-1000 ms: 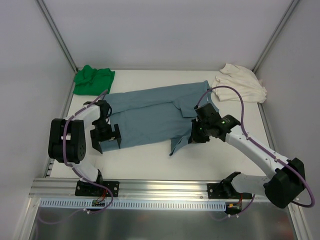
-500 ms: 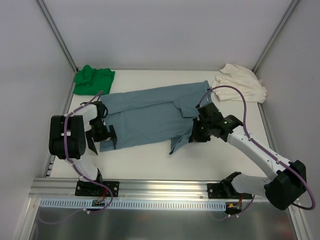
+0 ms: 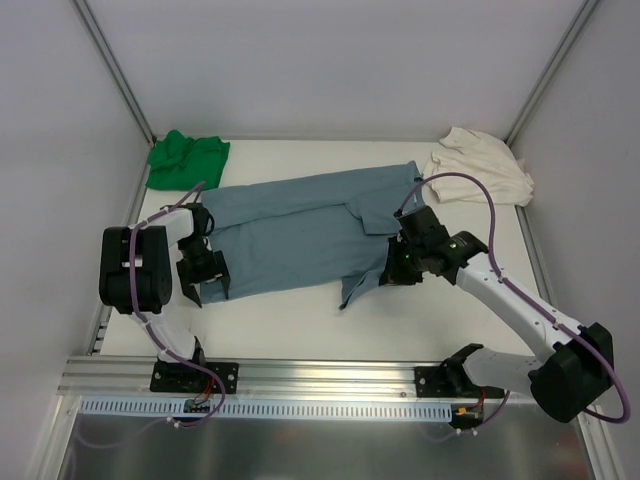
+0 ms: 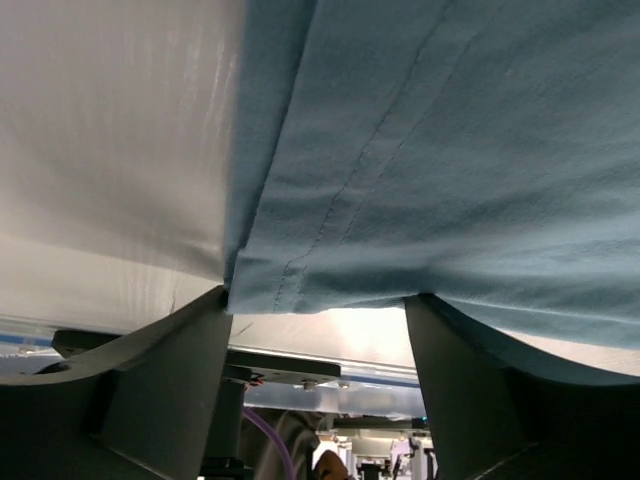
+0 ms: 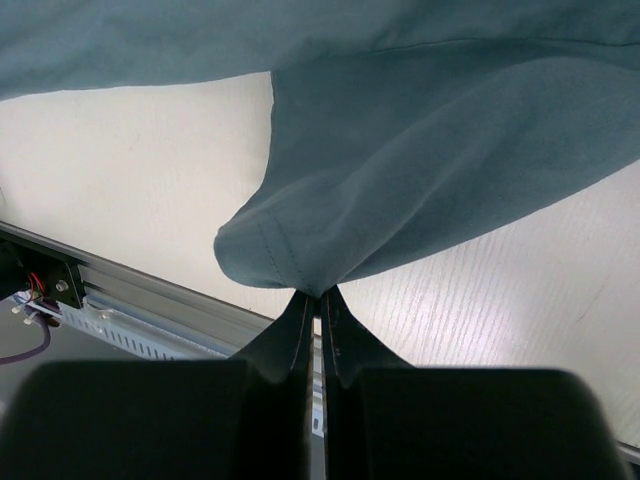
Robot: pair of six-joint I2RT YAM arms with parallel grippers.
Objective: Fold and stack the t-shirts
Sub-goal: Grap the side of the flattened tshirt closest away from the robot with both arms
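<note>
My right hand (image 5: 320, 296) pinches a fold of the blue-grey t-shirt (image 3: 300, 225); my left hand (image 4: 318, 312) straddles its hem, fingers (image 4: 160, 390) apart; whether they touch cloth I cannot tell

Soft matt cloth, lightly creased, hem stitched, on the blue-grey tee (image 3: 300, 225); green tee (image 3: 187, 160) and cream tee (image 3: 480, 165) same matt cloth. The table (image 3: 300, 310) is matt white w/ faint wood-like grain. The rail (image 3: 320, 375) at near edge — brushed metal, dull sheen. Matt black plastic on the right gripper (image 5: 318, 300); walls (image 3: 330, 60) smooth, matt, pale.
</note>
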